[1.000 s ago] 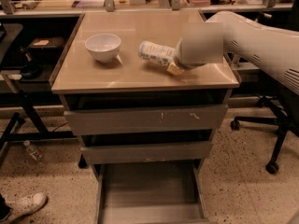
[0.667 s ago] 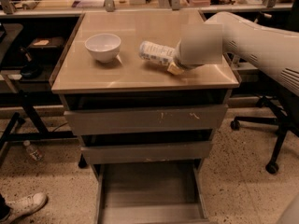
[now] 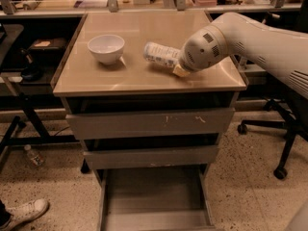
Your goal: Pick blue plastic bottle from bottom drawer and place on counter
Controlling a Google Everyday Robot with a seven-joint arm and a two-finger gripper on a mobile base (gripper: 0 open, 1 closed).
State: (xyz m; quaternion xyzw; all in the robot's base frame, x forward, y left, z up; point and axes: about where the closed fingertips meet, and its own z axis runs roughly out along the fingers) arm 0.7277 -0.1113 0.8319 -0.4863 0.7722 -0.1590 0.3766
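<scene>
A long pale workbench crowded with gear runs along the back, and before it stands a grey cabinet capped by the large glossy beige counter. Its narrow grey metal bottom drawer is pulled out, presumably left so for the reach. At the left of the top sits a round white bowl, well apart from the work. Just right of centre, the small pale blue plastic bottle with its whitish label lies on its side on the counter, likely because it was carried sideways. Its right end runs under the gripper, which sits low on the counter beneath the bulky white arm reaching in from the right. I cannot tell whether the gripper clamps the bottle or has released it (the wrist hides the contact), but the placing looks all but done.
</scene>
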